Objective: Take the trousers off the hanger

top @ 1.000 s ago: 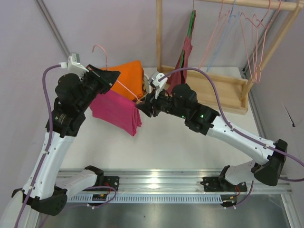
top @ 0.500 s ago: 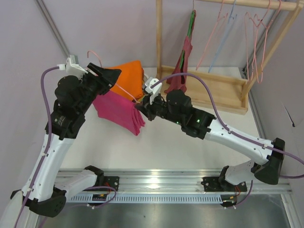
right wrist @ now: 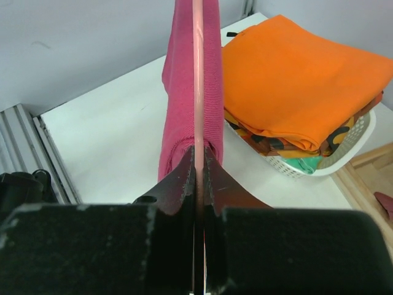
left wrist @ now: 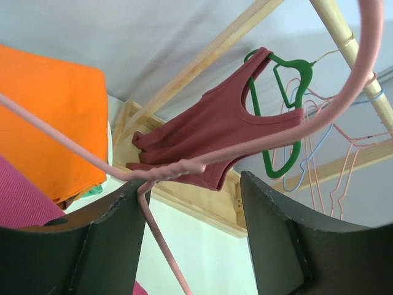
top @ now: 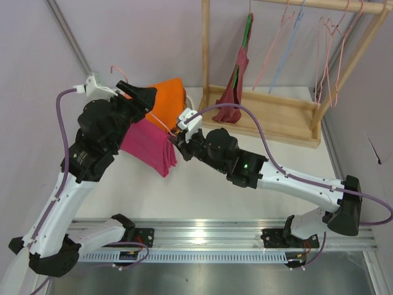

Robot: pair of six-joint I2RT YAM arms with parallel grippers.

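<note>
The light-pink hanger (top: 113, 68) hangs in the air between both arms, and the magenta trousers (top: 150, 146) are draped over its lower bar. My right gripper (top: 179, 136) is shut on the hanger's wire (right wrist: 198, 74); in the right wrist view the trousers (right wrist: 181, 92) hang just beyond my fingertips (right wrist: 187, 169). My left gripper (left wrist: 193, 184) is open around the hanger's twisted neck (left wrist: 166, 171), which rests against the left finger (left wrist: 116, 215). The hook curves up to the right in that view. A corner of the trousers (left wrist: 21, 196) shows at bottom left.
An orange folded cloth (top: 169, 98) lies in a white basket (right wrist: 344, 147) behind the trousers. A wooden rack (top: 270, 110) at the back right carries a maroon garment (left wrist: 215, 129) on a green hanger (left wrist: 288, 67) and several bare hangers (top: 325, 55).
My left gripper has opened and let go of the hanger's neck. My right gripper has shut on the hanger's wire, and the right arm has moved left.
</note>
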